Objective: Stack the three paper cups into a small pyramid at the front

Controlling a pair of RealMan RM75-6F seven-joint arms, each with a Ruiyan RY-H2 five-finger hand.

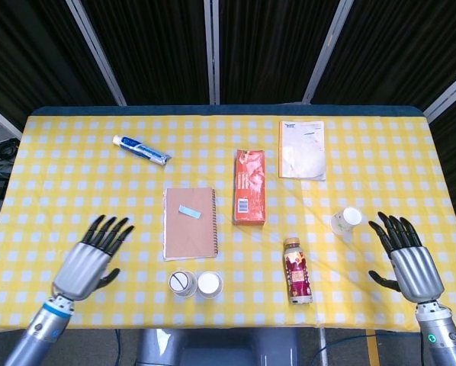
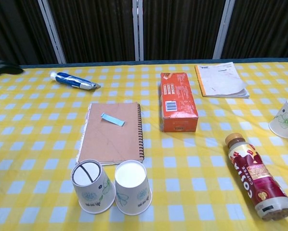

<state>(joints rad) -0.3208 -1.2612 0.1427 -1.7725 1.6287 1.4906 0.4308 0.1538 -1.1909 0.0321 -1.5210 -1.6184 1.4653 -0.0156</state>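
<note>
Two paper cups [image 2: 112,186] stand upside down, side by side and touching, at the front edge of the yellow-checked bench [image 1: 75,191]; the third cup [image 1: 347,220] stands upside down to the right, near the right hand [image 1: 406,255], which hovers empty with fingers spread wide; the left hand [image 1: 87,259] hangs equally wide and empty, well apart from the pair. The sound course looks to be gripping the third cup lightly around its wall, keeping it mouth-down, carrying it clear of the bottle [image 1: 297,272], and centring it over the seam.
</note>
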